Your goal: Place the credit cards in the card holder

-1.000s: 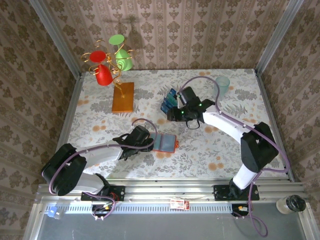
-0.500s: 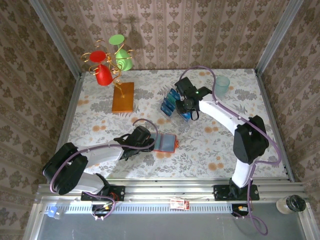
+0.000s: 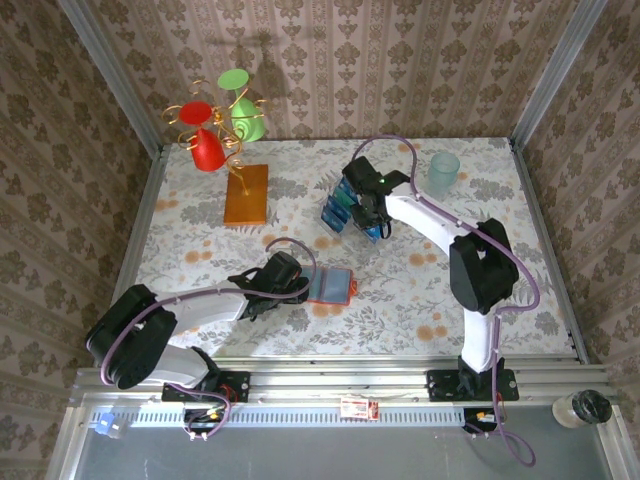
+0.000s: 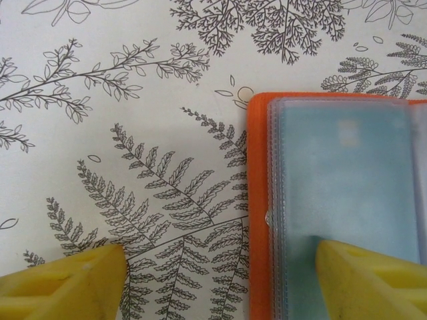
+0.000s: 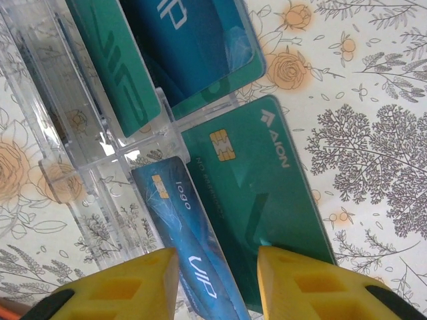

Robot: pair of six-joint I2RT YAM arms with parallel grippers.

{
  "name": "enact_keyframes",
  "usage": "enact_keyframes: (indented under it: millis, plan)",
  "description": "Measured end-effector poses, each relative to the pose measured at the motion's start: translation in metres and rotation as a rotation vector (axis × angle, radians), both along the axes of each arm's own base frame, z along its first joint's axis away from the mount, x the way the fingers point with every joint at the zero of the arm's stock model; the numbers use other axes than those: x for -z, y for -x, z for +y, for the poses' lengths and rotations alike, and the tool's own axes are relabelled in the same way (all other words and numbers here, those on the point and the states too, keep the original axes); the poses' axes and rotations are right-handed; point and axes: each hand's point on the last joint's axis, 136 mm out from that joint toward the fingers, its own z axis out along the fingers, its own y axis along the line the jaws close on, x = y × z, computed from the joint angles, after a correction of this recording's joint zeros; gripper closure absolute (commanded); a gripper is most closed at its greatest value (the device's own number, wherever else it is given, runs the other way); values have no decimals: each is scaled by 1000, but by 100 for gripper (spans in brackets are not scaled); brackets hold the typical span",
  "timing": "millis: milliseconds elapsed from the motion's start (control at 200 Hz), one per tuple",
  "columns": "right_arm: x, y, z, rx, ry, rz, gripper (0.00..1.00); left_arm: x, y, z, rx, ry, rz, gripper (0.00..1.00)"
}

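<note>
- Lately the right gripper [image 5: 217,260] has shifted a little to the right and toward the back along the clear rack [image 5: 73,133], in the far middle of the table [image 3: 420,290]; its arm has folded in closer along the way.
- Its jaws stand partway apart, with the blue card [image 5: 183,227] lying between the yellow fingers [image 5: 113,290]; whether the pads already press on it I cannot tell.
- Just beside that one leans a green card [image 5: 260,180] with a chip; more credit cards [image 5: 193,40] stand in the rack's farther slots.
- The left gripper [image 4: 221,248] has not moved; its jaws are spread wide, one finger over the bare table, the other on the clear sleeves of the card holder [image 4: 257,200], which lies open at the near middle, well apart from the rack.
- My reading: the pick is only beginning; no card has left the rack yet, and the holder seems pinned open to receive one; a thin card on edge may slip, or drag its neighbour along.
</note>
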Motion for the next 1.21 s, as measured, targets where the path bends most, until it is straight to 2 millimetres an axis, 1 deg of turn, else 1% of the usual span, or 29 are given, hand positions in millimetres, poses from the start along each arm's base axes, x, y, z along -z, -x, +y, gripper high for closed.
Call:
enact_keyframes:
  millis: [135,230,295,655,795,900,1000,1105,1205]
  plan:
    - [6,1,1,-10,6,17,71,2,1,-1,2,-5,6,24]
    - [6,2,2,-16,1,21,76,3,2,-1,0,-5,8,24]
    - [7,2,3,-19,-6,25,78,3,2,-1,0,-5,8,24]
    - [3,3,10,-73,-25,30,92,5,2,-1,0,-9,12,24]
    - [-4,4,13,-104,-40,23,95,5,3,-1,2,-12,9,24]
    - [-12,4,14,-113,-51,6,99,5,3,-1,2,-13,8,24]
    - [-21,5,15,-116,-64,-10,100,5,3,-1,1,-14,8,24]
    - [-32,7,18,-124,-96,-25,100,5,3,-1,-1,-14,7,24]
    - [-48,10,25,-128,-162,-49,100,4,4,-2,-1,-16,4,24]
